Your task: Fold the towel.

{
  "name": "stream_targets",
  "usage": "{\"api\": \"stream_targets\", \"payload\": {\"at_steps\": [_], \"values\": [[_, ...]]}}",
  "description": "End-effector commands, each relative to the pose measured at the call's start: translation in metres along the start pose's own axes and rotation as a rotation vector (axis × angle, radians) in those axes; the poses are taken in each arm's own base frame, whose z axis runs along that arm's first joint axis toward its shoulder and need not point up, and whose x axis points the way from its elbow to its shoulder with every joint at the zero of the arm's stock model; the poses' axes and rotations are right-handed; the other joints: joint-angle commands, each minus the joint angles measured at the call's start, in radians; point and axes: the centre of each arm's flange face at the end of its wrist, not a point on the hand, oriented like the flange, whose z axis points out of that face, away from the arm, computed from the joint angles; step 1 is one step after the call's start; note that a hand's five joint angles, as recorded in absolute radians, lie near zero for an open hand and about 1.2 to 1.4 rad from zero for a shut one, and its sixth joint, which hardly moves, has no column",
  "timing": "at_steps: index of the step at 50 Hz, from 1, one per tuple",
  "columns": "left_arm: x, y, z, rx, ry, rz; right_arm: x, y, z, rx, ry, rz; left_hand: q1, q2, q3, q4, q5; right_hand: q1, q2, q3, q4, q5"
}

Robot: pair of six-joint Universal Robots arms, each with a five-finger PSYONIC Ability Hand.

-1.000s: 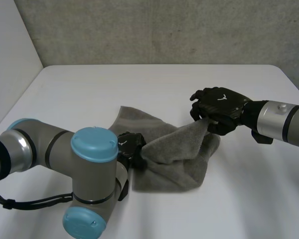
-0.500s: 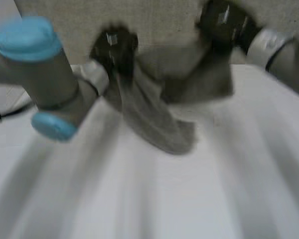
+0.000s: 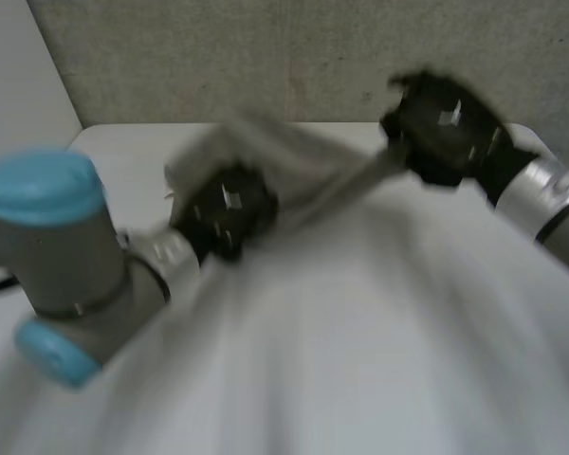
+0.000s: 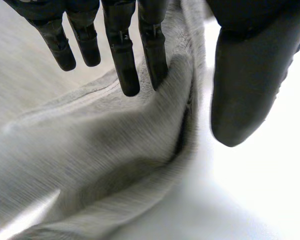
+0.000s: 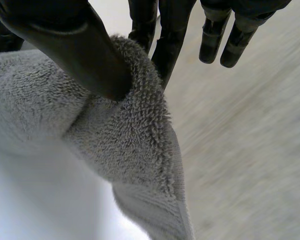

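**Towel off the table, drawn out between both hands**

A second ago the towel [image 3: 308,175] lay crumpled on the table [image 3: 408,341] with both hands low on it. Half a second ago we saw it hoisted and hanging. Now it runs as a band from the left hand [image 3: 226,210], nearer and lower, up to the right hand [image 3: 446,128], farther back and higher.

In the left wrist view the hem passes up between the fingers and the thumb, so we read that hand as gripping an edge. In the right wrist view the thumb presses a rolled corner against the fingers, a firm pinch.

Motion smears the head view. There we cannot make out the towel's outline, nor whether any of it touches the table.
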Motion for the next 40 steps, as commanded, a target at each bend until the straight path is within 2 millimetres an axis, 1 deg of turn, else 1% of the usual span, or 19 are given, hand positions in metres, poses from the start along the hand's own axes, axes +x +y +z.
{"api": "stream_targets", "payload": {"at_steps": [1, 2, 3, 7, 8, 9, 11, 14, 17, 19, 23, 25, 27, 28, 30, 31, 33, 36, 40], "values": [[0.064, 0.060, -0.013, -0.199, 0.169, -0.009, -0.047, 0.063, -0.017, -0.198, -0.112, -0.005, -0.078, -0.087, -0.044, -0.052, -0.080, 0.028, 0.054, -0.006, -0.006, 0.015], [0.072, 0.064, -0.015, -0.217, 0.176, -0.013, -0.053, 0.070, -0.019, -0.226, -0.133, 0.004, -0.092, -0.101, -0.044, -0.052, -0.094, 0.028, 0.054, -0.006, -0.006, 0.015], [0.074, 0.063, -0.016, -0.217, 0.159, -0.020, -0.057, 0.075, -0.021, -0.254, -0.150, 0.017, -0.101, -0.110, -0.044, -0.052, -0.103, 0.028, 0.054, -0.006, -0.006, 0.015], [0.069, 0.060, -0.014, -0.212, 0.108, -0.048, -0.060, 0.078, -0.024, -0.288, -0.172, 0.031, -0.119, -0.128, -0.044, -0.052, -0.120, -0.004, 0.022, -0.006, -0.006, -0.017], [0.065, 0.055, -0.013, -0.198, 0.081, -0.056, -0.061, 0.076, -0.025, -0.297, -0.180, 0.036, -0.139, -0.148, -0.044, -0.052, -0.141, -0.118, -0.091, -0.006, -0.006, -0.131], [0.065, 0.055, -0.013, -0.198, 0.081, -0.056, -0.061, 0.076, -0.025, -0.297, -0.180, 0.036, -0.140, -0.148, -0.044, -0.052, -0.141, -0.119, -0.092, -0.006, -0.006, -0.132], [0.054, 0.046, -0.012, -0.171, 0.038, -0.068, -0.060, 0.073, -0.026, -0.303, -0.181, 0.044, -0.154, -0.163, -0.044, -0.052, -0.156, -0.619, -0.592, -0.006, -0.006, -0.632], [0.045, 0.043, -0.011, -0.159, 0.014, -0.081, -0.057, 0.072, -0.027, -0.306, -0.172, 0.047, -0.154, -0.163, -0.044, -0.052, -0.156, -0.691, -0.665, -0.006, -0.006, -0.704], [0.040, 0.041, -0.011, -0.154, -0.002, -0.087, -0.056, 0.072, -0.028, -0.310, -0.165, 0.047, -0.157, -0.166, -0.044, -0.052, -0.159, -0.703, -0.677, -0.006, -0.006, -0.716], [0.032, 0.033, -0.012, -0.126, -0.028, -0.097, -0.051, 0.070, -0.029, -0.314, -0.143, 0.038, -0.160, -0.169, -0.044, -0.052, -0.162, -0.698, -0.671, -0.006, -0.006, -0.711], [0.026, 0.023, -0.014, -0.095, -0.046, -0.105, -0.046, 0.065, -0.030, -0.303, -0.126, 0.021, -0.160, -0.169, -0.044, -0.052, -0.162, -0.692, -0.665, -0.006, -0.006, -0.705], [0.021, 0.018, -0.015, -0.077, -0.059, -0.106, -0.035, 0.066, -0.031, -0.307, -0.095, 0.014, -0.160, -0.169, -0.044, -0.052, -0.162, -0.695, -0.668, -0.006, -0.006, -0.708], [0.009, 0.011, -0.014, -0.050, -0.093, -0.104, -0.030, 0.068, -0.032, -0.312, -0.083, 0.015, -0.163, -0.172, -0.044, -0.052, -0.165, -0.695, -0.668, -0.006, -0.006, -0.708], [0.009, 0.011, -0.014, -0.050, -0.093, -0.104, -0.030, 0.068, -0.032, -0.312, -0.083, 0.015, -0.163, -0.172, -0.044, -0.052, -0.165, -0.695, -0.668, -0.006, -0.006, -0.708], [-0.007, 0.008, -0.011, -0.041, -0.135, -0.107, -0.026, 0.068, -0.034, -0.318, -0.078, 0.024, -0.186, -0.195, -0.044, -0.052, -0.188, -0.709, -0.682, -0.006, -0.006, -0.722], [-0.007, 0.008, -0.011, -0.041, -0.135, -0.107, -0.026, 0.068, -0.034, -0.318, -0.078, 0.024, -0.187, -0.195, -0.044, -0.052, -0.188, -0.709, -0.682, -0.006, -0.006, -0.722], [-0.019, 0.011, -0.009, -0.050, -0.158, -0.114, -0.028, 0.062, -0.036, -0.320, -0.086, 0.040, -0.213, -0.222, -0.044, -0.052, -0.214, -0.762, -0.735, -0.006, -0.006, -0.775], [-0.022, 0.013, -0.009, -0.053, -0.164, -0.115, -0.028, 0.056, -0.038, -0.319, -0.090, 0.044, -0.219, -0.228, -0.044, -0.052, -0.220, -0.765, -0.738, -0.006, -0.006, -0.778], [-0.030, 0.018, -0.006, -0.066, -0.184, -0.123, -0.029, 0.043, -0.040, -0.334, -0.110, 0.090, -0.313, -0.321, -0.044, -0.052, -0.314, -0.818, -0.791, -0.006, -0.006, -0.831]]}}
